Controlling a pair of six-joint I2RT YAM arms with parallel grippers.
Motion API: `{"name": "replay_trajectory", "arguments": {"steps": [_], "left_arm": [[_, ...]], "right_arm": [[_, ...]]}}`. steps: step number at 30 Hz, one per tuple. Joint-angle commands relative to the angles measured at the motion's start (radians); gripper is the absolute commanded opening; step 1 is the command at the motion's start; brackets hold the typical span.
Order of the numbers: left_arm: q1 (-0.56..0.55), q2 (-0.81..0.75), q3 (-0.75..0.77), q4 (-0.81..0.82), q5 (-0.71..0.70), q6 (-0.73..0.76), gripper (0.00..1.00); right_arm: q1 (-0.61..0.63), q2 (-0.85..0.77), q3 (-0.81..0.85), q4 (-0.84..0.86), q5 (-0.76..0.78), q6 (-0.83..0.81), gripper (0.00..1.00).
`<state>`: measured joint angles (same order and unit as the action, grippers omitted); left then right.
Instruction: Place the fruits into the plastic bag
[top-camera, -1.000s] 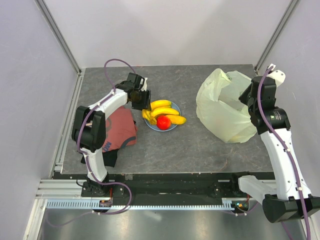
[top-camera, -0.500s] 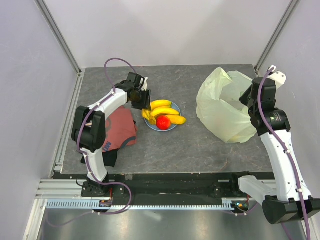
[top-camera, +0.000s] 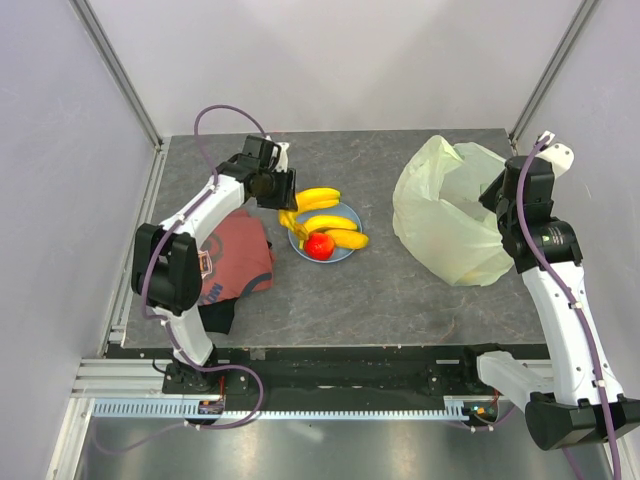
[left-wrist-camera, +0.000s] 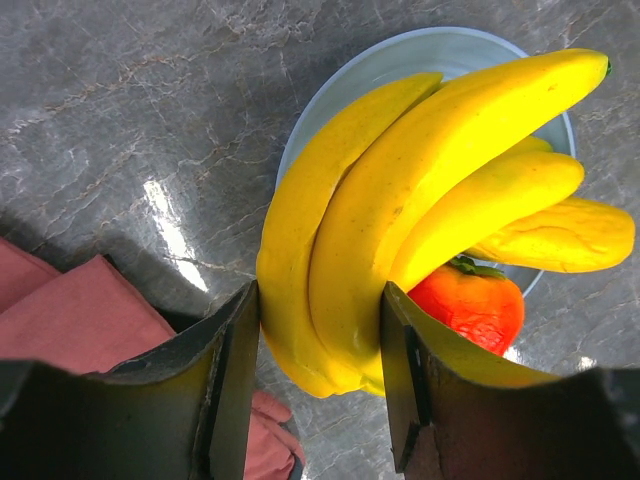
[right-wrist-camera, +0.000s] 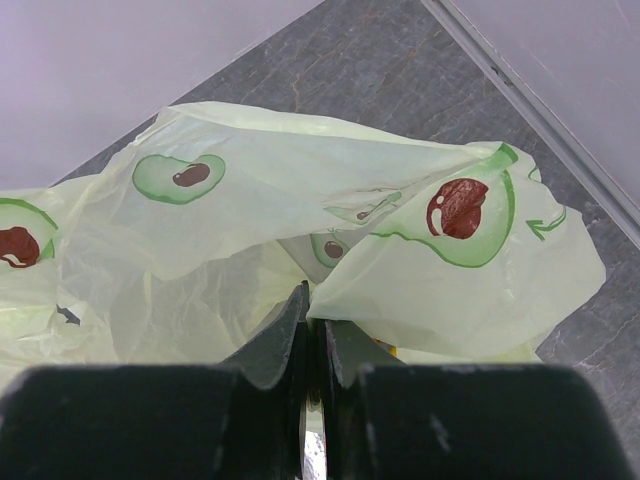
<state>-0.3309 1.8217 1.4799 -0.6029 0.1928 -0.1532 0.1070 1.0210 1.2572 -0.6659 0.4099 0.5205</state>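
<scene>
My left gripper (top-camera: 286, 206) is shut on a bunch of yellow bananas (top-camera: 318, 197), gripped at the stem end; in the left wrist view the fingers clamp the bunch (left-wrist-camera: 400, 190) from both sides (left-wrist-camera: 320, 305). Below it sits the round blue plate (top-camera: 300, 247) with another banana (top-camera: 345, 238) and an orange-red fruit (top-camera: 320, 245), also in the left wrist view (left-wrist-camera: 470, 305). No red apple or green fruit shows. My right gripper (top-camera: 497, 196) is shut on the rim of the pale yellow-green plastic bag (top-camera: 445, 220), pinching a fold (right-wrist-camera: 315, 305) of the avocado-print film (right-wrist-camera: 250, 180).
A red printed T-shirt (top-camera: 235, 260) lies left of the plate, its edge in the left wrist view (left-wrist-camera: 60, 320). The bag stands at the table's right side near the right wall rail. Grey tabletop (top-camera: 370, 290) lies between plate and bag.
My left gripper has moved up and back-left with the banana bunch in it, drawing the bunch off the plate. The right arm and the bag have not moved.
</scene>
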Motion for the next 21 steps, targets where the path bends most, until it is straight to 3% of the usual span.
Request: {"name": "replay_trajectory", "arguments": {"steps": [1, 8, 11, 17, 21], "left_arm": [[0.009, -0.088, 0.052, -0.009, -0.006, 0.052, 0.21], [0.013, -0.098, 0.16, -0.067, -0.059, 0.073, 0.21], [0.013, -0.11, 0.268, -0.066, 0.008, 0.05, 0.21], [-0.003, -0.107, 0.504, -0.043, 0.27, -0.023, 0.21], [-0.11, -0.087, 0.67, 0.034, 0.301, -0.054, 0.2]], "right_arm": [[-0.004, -0.022, 0.005, 0.019, 0.018, 0.01, 0.12], [-0.004, -0.024, 0.002, 0.019, 0.015, 0.018, 0.13], [-0.006, -0.029, 0.007, 0.017, 0.013, 0.022, 0.13], [-0.003, -0.004, 0.025, 0.043, -0.051, 0.055, 0.11], [-0.001, 0.007, 0.028, 0.058, -0.089, 0.093, 0.11]]}}
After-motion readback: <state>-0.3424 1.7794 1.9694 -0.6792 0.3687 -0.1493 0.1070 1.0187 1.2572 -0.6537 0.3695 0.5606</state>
